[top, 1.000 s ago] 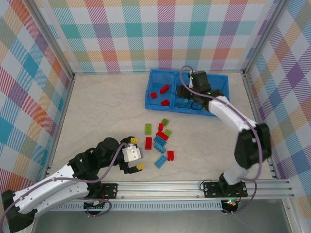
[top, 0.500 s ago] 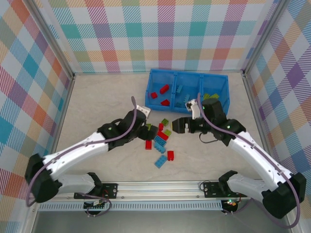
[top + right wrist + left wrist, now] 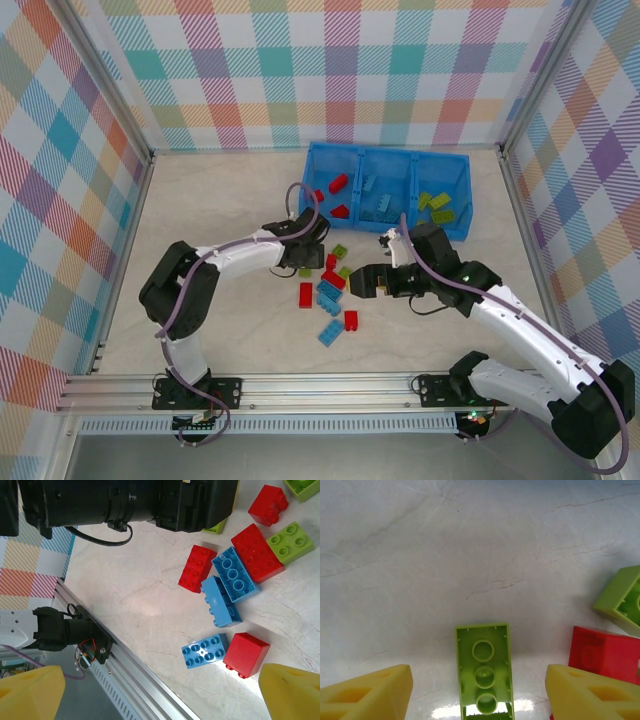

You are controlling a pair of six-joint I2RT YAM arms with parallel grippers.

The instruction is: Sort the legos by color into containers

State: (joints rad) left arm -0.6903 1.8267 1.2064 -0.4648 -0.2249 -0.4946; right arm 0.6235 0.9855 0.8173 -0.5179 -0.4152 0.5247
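Note:
Loose legos lie mid-table: red (image 3: pixel 306 294), light blue (image 3: pixel 328 294) and lime green (image 3: pixel 340 251) bricks. My left gripper (image 3: pixel 306 262) is down over an upturned lime green brick (image 3: pixel 483 672). Its yellow fingers (image 3: pixel 365 695) stand open on either side of the brick, with a gap on each side. My right gripper (image 3: pixel 360 281) hovers open just right of the pile. Below its wide-spread fingertips (image 3: pixel 295 690) lie a flat blue brick (image 3: pixel 205 651) and a red brick (image 3: pixel 246 655). The blue bin (image 3: pixel 390 152) at the back holds red bricks on the left, blue in the middle and green on the right.
A metal rail (image 3: pixel 330 385) runs along the near table edge, with aluminium posts and checked walls around the table. The left arm's black body (image 3: pixel 130 502) lies close above the pile in the right wrist view. Bare marble surface stretches left of the pile.
The left gripper came from the near edge to the pile and dropped over the lime green brick, its jaws narrowing. The right gripper left the bin, moved to the pile and opened wider.

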